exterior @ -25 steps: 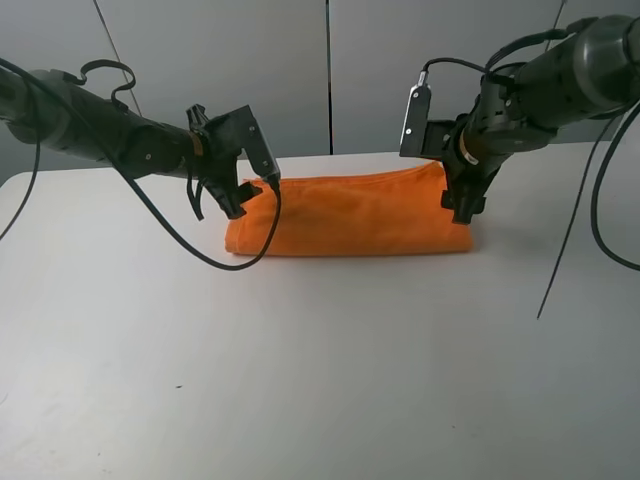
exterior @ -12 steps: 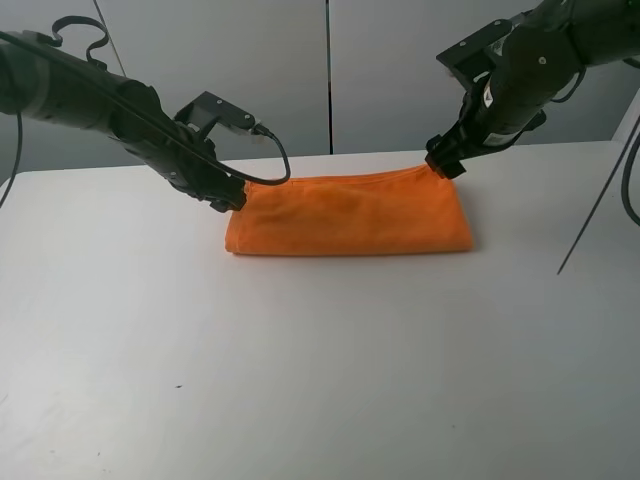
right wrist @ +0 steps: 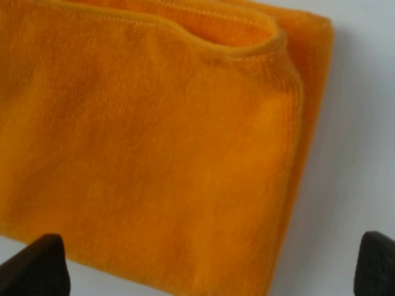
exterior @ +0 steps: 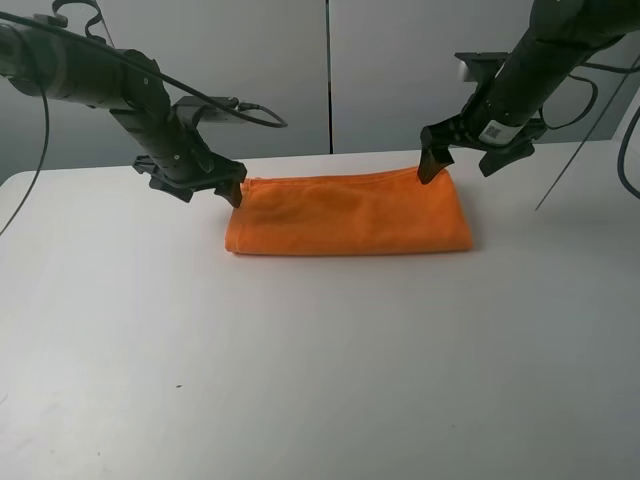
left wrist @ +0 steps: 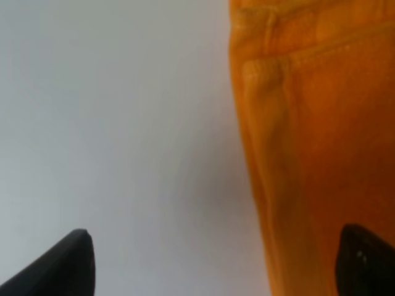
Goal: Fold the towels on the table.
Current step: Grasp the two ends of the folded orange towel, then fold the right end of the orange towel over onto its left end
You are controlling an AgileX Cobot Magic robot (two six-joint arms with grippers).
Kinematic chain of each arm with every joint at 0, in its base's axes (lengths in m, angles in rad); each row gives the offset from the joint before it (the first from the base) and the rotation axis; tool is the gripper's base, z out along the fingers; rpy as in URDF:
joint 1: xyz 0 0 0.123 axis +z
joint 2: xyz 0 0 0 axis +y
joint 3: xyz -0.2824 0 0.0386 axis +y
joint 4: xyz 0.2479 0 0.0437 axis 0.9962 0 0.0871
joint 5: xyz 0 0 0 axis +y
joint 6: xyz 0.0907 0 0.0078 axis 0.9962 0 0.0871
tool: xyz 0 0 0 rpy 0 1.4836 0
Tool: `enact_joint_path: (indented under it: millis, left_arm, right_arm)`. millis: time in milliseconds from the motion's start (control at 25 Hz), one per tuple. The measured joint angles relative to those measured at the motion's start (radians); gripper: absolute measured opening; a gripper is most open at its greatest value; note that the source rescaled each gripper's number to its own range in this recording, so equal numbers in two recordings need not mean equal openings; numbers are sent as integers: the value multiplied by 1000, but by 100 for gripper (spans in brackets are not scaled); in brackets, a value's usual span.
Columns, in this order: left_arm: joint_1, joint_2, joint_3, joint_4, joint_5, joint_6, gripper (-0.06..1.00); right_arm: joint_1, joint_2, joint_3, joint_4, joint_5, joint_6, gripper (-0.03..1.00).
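The orange towel (exterior: 350, 215) lies on the white table (exterior: 300, 360), folded into a long flat band with its hemmed edges along the far side. My left gripper (exterior: 195, 183) hovers open at the band's far left corner, one fingertip (exterior: 236, 194) just at the cloth. In the left wrist view the towel (left wrist: 321, 123) lies under one side of the open left gripper (left wrist: 216, 265). At the far right corner my right gripper (exterior: 460, 162) stands open. The right wrist view shows the towel's (right wrist: 154, 135) rounded folded corner below the empty, open right gripper (right wrist: 207, 265).
Bare white tabletop (exterior: 120, 330) surrounds the towel on all sides, widest toward the front. A grey panelled wall (exterior: 330, 70) stands behind the table. Cables (exterior: 585, 150) hang from the right arm over the table's right side.
Both arms have stayed near the towel's far corners and turned. The right gripper's jaws have spread wider, and the towel has stayed in place.
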Motion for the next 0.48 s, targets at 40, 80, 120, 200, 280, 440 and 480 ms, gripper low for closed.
enact_joint_path:
  millis: [40, 80, 120, 200, 280, 440, 480]
  left_arm:
    - [0, 14, -16, -26, 6, 6, 100]
    - [0, 28, -29, -40, 11, 11, 100]
    - [0, 39, -36, -51, 15, 15, 100]
    - [0, 63, -42, -57, 17, 22, 100]
    - [0, 86, -42, -57, 24, 22, 100]
    - [0, 114, -44, -64, 26, 6, 100]
    - [0, 116, -46, -64, 26, 6, 100]
  right_arm:
    - [-7, 13, -2, 28, 5, -10, 100]
    - [-9, 20, -4, 43, 4, -15, 100]
    - [-14, 30, -4, 57, 4, -18, 100]
    - [-16, 42, -4, 66, -2, -20, 100]
    - [-16, 49, -4, 85, -22, -24, 100]
    - [-16, 51, -5, 137, -70, -63, 100]
    - [-16, 51, -5, 143, -73, -71, 100]
